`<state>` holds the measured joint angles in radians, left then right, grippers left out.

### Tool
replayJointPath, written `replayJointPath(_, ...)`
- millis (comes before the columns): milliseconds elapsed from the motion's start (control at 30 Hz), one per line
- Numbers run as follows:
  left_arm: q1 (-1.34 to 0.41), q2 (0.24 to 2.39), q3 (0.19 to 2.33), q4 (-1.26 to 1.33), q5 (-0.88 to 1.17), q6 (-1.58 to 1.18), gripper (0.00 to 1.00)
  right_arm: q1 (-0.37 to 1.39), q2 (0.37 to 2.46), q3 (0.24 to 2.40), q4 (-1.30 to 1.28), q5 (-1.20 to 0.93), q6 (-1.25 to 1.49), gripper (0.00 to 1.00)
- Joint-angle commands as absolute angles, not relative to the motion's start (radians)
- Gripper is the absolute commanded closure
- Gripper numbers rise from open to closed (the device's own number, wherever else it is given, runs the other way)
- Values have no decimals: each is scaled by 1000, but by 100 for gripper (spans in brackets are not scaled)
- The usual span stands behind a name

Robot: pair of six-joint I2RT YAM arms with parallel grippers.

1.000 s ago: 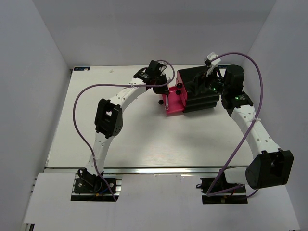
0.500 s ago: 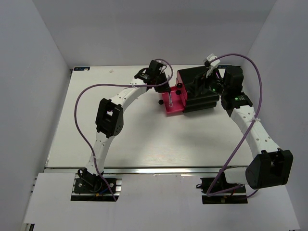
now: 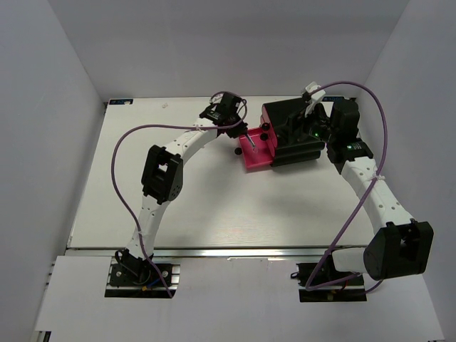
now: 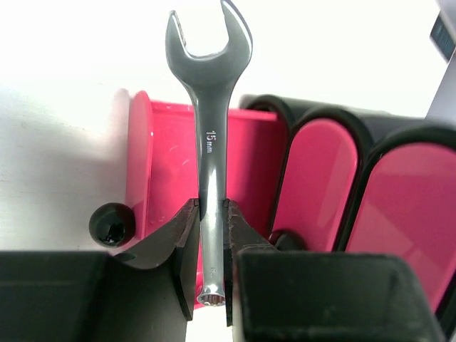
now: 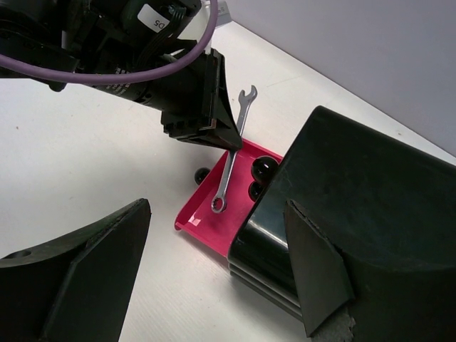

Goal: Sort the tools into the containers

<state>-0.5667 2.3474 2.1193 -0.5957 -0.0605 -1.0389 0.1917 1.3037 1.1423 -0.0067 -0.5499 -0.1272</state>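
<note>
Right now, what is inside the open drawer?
The wrench, pinched by the left gripper, hangs ring-end down over the bare pink floor of the drawer. The cabinet hides the drawer's back.

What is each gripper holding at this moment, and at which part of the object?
The left gripper holds the silver wrench by its shank, around the middle. The right gripper is open and holds nothing.

Slim silver wrench (image 4: pixel 211 142), stamped 15 mm, pinched around mid-shank by the left gripper (image 4: pixel 211 246), open end up, tilted over the pulled-out bottom drawer (image 4: pixel 167 171). Shallow, pink-red, with a round black knob (image 4: pixel 112 224). Two upper drawers (image 4: pixel 317 178) closed in the black cabinet (image 5: pixel 356 192).
</note>
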Motion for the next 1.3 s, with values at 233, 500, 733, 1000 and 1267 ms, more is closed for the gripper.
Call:
replayJointPath(233, -618, 2347, 2152, -615, -192, -1204, 100, 183, 1266, 1129, 6, -545, -133, 19)
replayJointPath(500, -653, 2379, 2186, -660, -255, -1253, 100, 178, 1247, 1114, 2, -545, -135, 19)
replayJointPath(733, -663, 2405, 2204, -690, -294, -1305, 100, 176, 1233, 1103, 2, -551, -130, 19)
replayJointPath(1000, -678, 2441, 2247, -683, -302, -1321, 100, 173, 1218, 1088, 2, -551, -130, 19)
replayJointPath(1267, -707, 2465, 2264, -652, -256, -1325, 100, 172, 1216, 1083, 2, -548, -132, 19)
